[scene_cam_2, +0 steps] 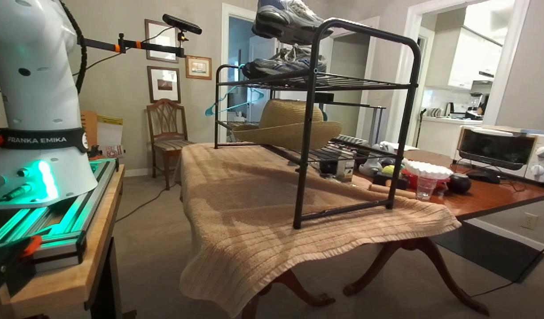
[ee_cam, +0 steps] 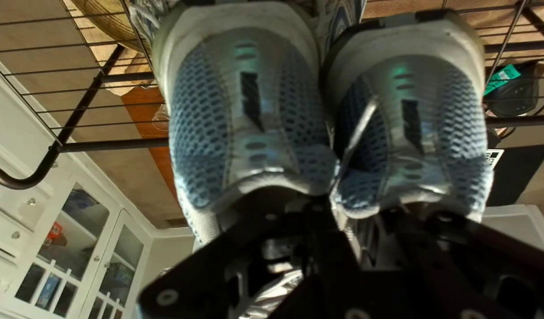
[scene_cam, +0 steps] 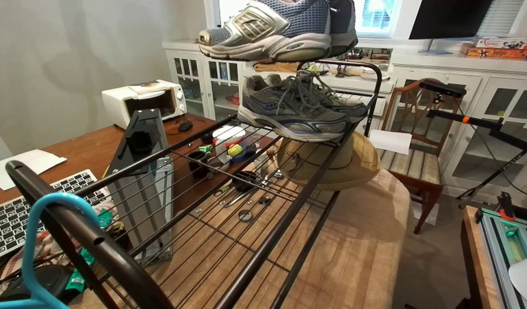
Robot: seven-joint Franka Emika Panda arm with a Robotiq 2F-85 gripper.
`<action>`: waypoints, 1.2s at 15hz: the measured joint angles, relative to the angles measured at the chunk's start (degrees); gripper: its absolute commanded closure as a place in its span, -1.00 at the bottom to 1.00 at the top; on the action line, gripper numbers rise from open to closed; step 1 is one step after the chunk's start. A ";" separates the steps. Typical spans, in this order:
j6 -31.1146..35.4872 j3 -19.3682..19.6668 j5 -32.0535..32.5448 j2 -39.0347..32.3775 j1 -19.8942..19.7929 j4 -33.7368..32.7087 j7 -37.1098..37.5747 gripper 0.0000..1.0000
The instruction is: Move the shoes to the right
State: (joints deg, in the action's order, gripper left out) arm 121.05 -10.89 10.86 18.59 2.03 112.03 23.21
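in an exterior view, two silver-and-blue mesh running sneakers (scene_cam: 284,32) hang just above two laced grey trainers (scene_cam: 297,109) on one wire rack (scene_cam: 291,214); one straw hat (scene_cam: 353,165) sits lower. in an exterior view, one towel (scene_cam_2: 245,195) covers the table (scene_cam_2: 489,197) beneath that rack. wrist view: two heels abreast, jaws drawn in, gripping the raised pair, tips hidden at the collars!

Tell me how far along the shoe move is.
Done: the silver shoes look lifted, hanging clear of the rack. In hand: the pincer, at their heel ends, appears to hold both. Remaining, probably: finishing the shift right, lowering, releasing; they are in midair, not set down.
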 measured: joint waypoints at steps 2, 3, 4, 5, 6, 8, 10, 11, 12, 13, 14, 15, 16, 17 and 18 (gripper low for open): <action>0.00 0.15 0.00 -0.63 -0.37 0.01 0.32 0.91; 0.00 0.35 0.01 -1.11 -0.78 -0.03 0.63 0.91; 0.03 0.65 0.08 -1.65 -1.38 -0.17 1.03 0.91; 0.17 1.06 0.11 -2.23 -2.05 -0.41 1.37 0.91; 0.37 1.61 0.14 -2.87 -2.70 -0.73 1.63 0.91; 1.31 2.82 0.15 -4.02 -3.84 -1.49 2.36 0.91; 2.03 3.85 0.15 -4.94 -4.72 -2.53 2.67 0.91; 2.60 4.35 0.17 -5.31 -5.09 -2.80 2.69 0.91; 3.06 4.81 0.24 -5.68 -5.37 -2.99 2.69 0.91; 3.84 5.30 0.49 -6.09 -5.68 -3.15 2.69 0.91; 4.79 5.72 0.85 -6.51 -6.01 -3.27 2.69 0.91; 6.05 6.24 1.33 -6.94 -6.31 -3.30 2.60 0.91; 7.28 6.82 1.72 -7.36 -6.55 -3.31 2.37 0.91; 8.24 7.47 1.90 -7.77 -6.79 -3.30 2.10 0.91; 8.96 8.12 1.96 -8.14 -7.05 -3.30 1.78 0.91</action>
State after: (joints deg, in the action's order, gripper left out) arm 130.01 -2.77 12.82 10.45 -5.02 108.73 24.99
